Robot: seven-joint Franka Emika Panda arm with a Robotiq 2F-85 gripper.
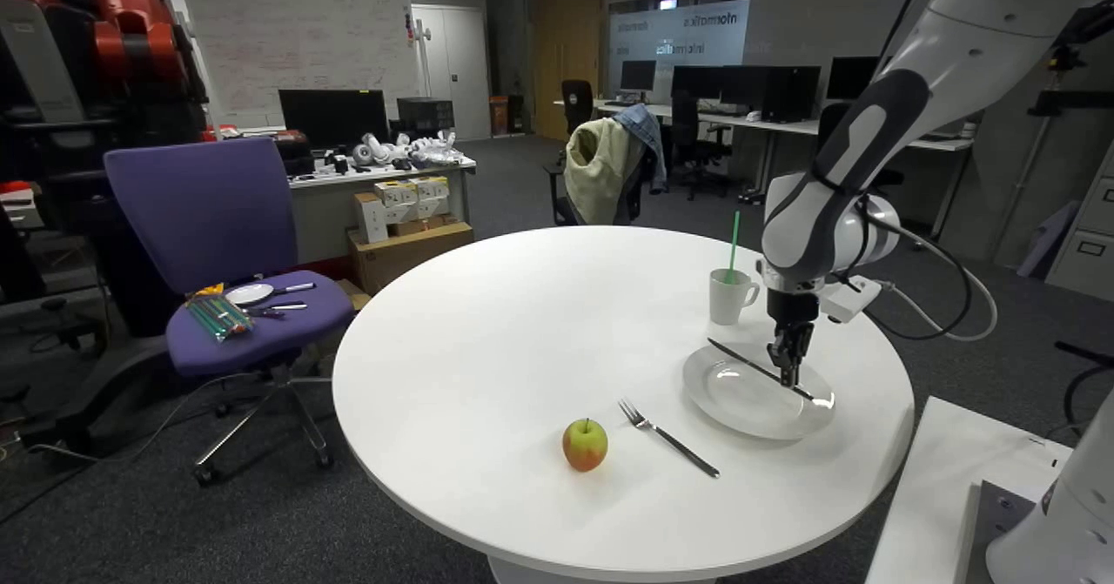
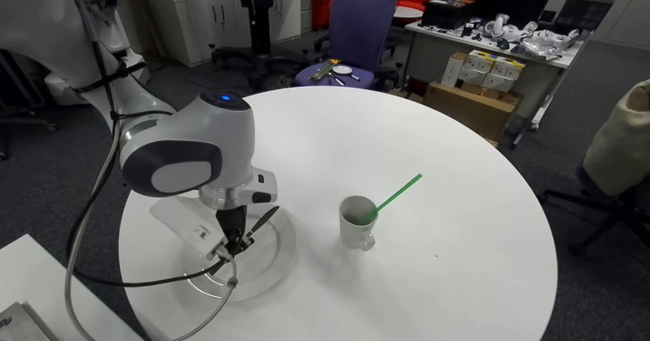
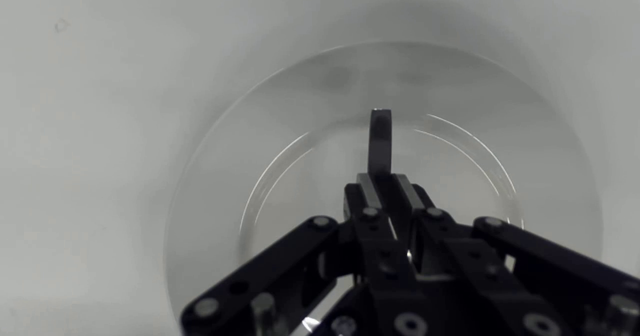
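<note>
My gripper (image 1: 788, 379) is shut on a dark knife (image 1: 740, 358), over the clear plate (image 1: 722, 406). In the wrist view a squared end of the knife (image 3: 380, 143) sticks out past the fingertips (image 3: 369, 191), above the plate (image 3: 210, 186). The other end of the knife (image 2: 264, 220), broader and dark, points up and away from the gripper. Whether the knife touches the plate I cannot tell. A white mug (image 1: 727, 301) with a green straw (image 1: 734, 240) in it stands beyond the plate. A fork (image 1: 670, 440) and a red-green apple (image 1: 585, 445) lie nearer the table's front.
Everything rests on a round white table (image 1: 487, 349). A low white side table (image 1: 949, 445) carries the arm's base at its edge. A purple chair (image 1: 200, 210) with small items on its seat stands off to the side. Cables hang from the wrist beside the plate.
</note>
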